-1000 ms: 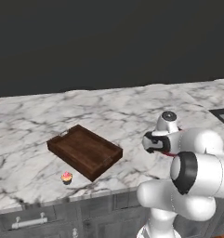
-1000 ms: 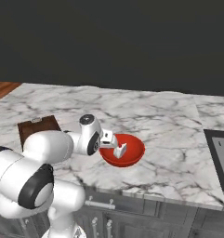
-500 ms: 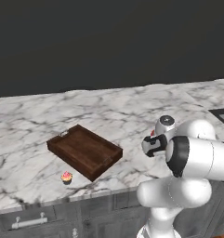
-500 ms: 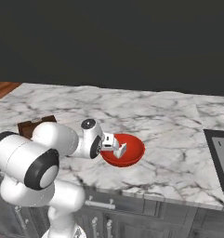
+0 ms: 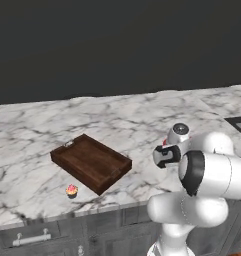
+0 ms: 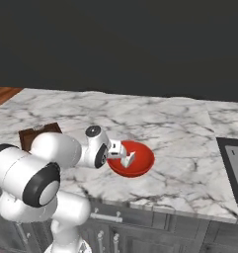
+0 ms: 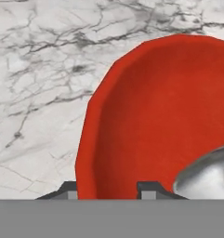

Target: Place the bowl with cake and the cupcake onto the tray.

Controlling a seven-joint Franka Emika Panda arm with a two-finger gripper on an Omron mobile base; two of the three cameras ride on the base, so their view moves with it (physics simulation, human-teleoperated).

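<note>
Bowl with cake (image 6: 135,159): red, glossy, shallow, rigid; likely slick and light, with a thin rim as the only sensible place to take hold. Sits on the marble tabletop (image 6: 189,143), near its front edge, well apart from the tray (image 5: 91,162). Cake wedge visible as a white wedge inside the bowl; perhaps also the pale curved shape at the lower right of the hand view, too cropped to say.

Gripper (image 6: 128,157) low at the near-left rim of the bowl, tips pointing down. In the hand view, one dark fingertip (image 7: 69,189) just outside the rim, the other (image 7: 148,189) just inside, the red wall running between them. Looks like a straddle of the rim, fingers set fairly narrow with the wall in the gap; whether already pressing on it, cannot tell.

Judged risk: a smooth curved wall pinched at one side may tip or slide once lifted, shifting the cake, so a deep, firm pinch and a level carry seem wise.

Cupcake (image 5: 71,190) on the tabletop just beside the tray's near corner, not touching it.
</note>
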